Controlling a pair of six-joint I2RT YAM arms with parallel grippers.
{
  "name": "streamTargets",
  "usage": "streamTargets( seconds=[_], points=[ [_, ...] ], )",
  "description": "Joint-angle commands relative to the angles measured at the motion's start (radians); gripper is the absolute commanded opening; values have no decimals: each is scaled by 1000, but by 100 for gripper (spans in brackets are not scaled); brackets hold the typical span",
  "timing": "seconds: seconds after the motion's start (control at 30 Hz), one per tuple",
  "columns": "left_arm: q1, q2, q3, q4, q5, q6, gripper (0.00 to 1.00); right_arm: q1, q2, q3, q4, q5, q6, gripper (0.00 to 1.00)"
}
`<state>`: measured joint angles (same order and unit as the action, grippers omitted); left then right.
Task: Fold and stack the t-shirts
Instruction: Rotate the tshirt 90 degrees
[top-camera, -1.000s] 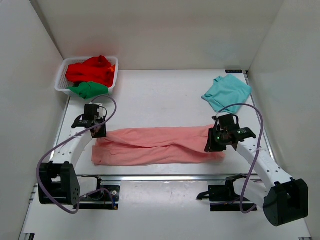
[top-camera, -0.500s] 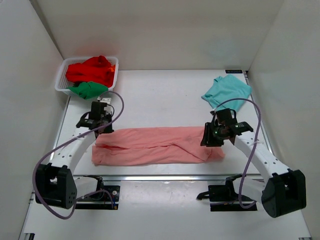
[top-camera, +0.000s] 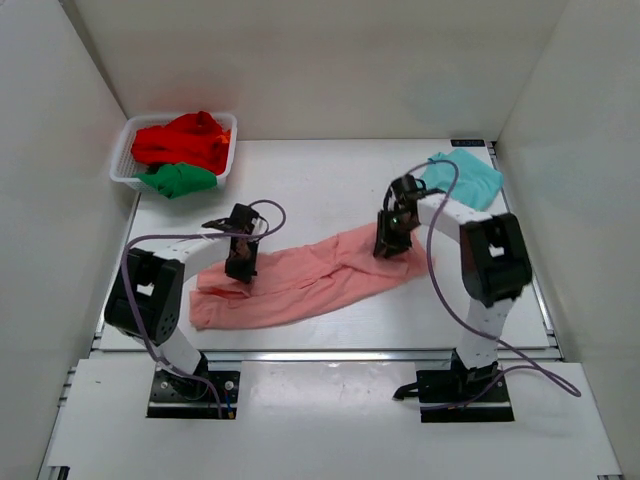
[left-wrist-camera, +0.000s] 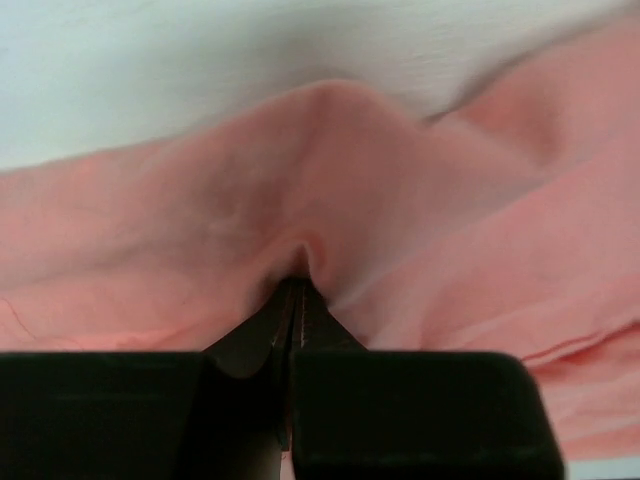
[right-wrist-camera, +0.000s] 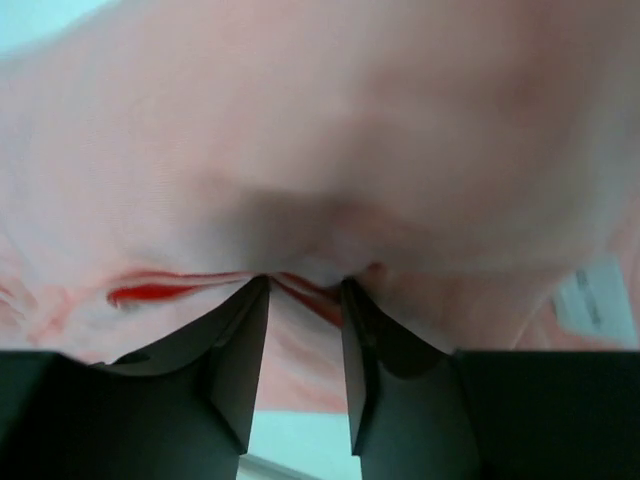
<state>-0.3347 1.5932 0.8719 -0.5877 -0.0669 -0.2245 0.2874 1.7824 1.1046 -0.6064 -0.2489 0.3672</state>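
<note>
left gripper (top-camera: 241, 262) pinches a fold of the salmon-pink t-shirt (top-camera: 300, 285), fingers (left-wrist-camera: 250, 340) pressed together on the cloth. right gripper (top-camera: 388, 243) is at the same shirt's other end, its fingers (right-wrist-camera: 235, 340) still part open. the shirt lies rumpled on the table (top-camera: 320, 190) between both grippers. teal t-shirt (top-camera: 462, 178) sits just beyond the right gripper.

- Four t-shirts: red t-shirt (top-camera: 178, 140) and green t-shirt (top-camera: 180, 181) in the basket (top-camera: 119, 170), salmon-pink t-shirt (top-camera: 300, 285) and teal t-shirt (top-camera: 465, 182) outside it.
- One basket.
- Two grippers: left gripper (top-camera: 240, 270), right gripper (top-camera: 386, 248).
</note>
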Motion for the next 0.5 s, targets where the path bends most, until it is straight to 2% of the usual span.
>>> streamTargets(
  seconds=[0.0,0.07,0.1,0.17,0.2,0.27,0.33,0.43,0.47],
  points=[
    [-67,114,50,-55,127,-7,7,7,230,321,30,-29,-86,34],
    [-111,178,100,-101,284,31,3,16,436,671,-65,-35,-157,36],
    [-128,194,114,-115,320,33,0,21,487,767,-125,-52,-174,38],
    [-159,203,168,-141,456,53,0,21,666,1151,-220,-44,-223,41],
    [-161,192,194,-133,470,53,0,18,739,1251,-275,-38,-231,43],
    [-138,136,238,-129,538,27,0,-2,791,1530,-337,-23,-240,46],
    [-103,91,286,-118,559,-15,0,-17,749,1525,-313,-29,-240,50],
    [-55,57,406,-136,616,-45,1,-4,497,1291,-221,8,-261,54],
    [-44,56,450,-141,618,-50,2,1,447,1159,-163,37,-272,55]
  ],
)
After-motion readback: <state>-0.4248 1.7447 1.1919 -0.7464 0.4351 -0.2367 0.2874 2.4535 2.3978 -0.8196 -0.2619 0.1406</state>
